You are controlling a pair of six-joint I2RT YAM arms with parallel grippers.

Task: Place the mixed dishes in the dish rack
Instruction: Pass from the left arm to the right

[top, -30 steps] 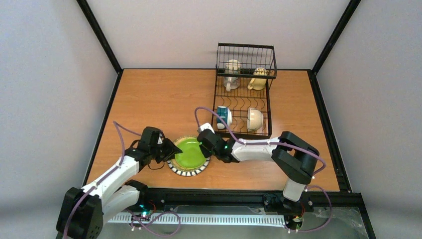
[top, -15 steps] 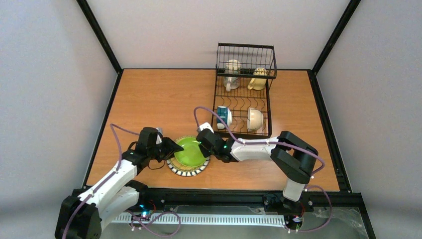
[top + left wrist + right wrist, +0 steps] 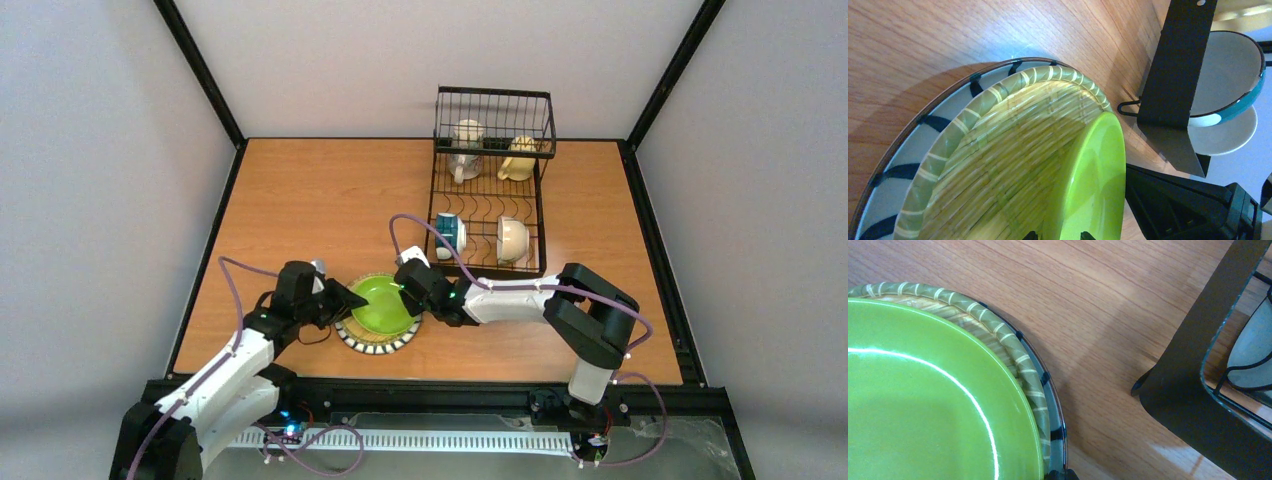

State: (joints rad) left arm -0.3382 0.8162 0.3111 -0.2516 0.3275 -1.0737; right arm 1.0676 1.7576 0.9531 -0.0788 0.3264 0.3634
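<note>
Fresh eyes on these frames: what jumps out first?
The lime-green plate at front centre, tipped up off a woven tray and a striped plate, with the left gripper and right gripper at its opposite edges. Next, the black dish rack at the back, just right of centre, holding a white mug and a cream mug in its raised basket, plus a teal-banded cup and a cream bowl on its base.

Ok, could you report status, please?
Right claw shut at green plate's right edge. Left claw astride left rim, grip unclear. Plate tilted on woven tray; rack beyond right arm.
</note>
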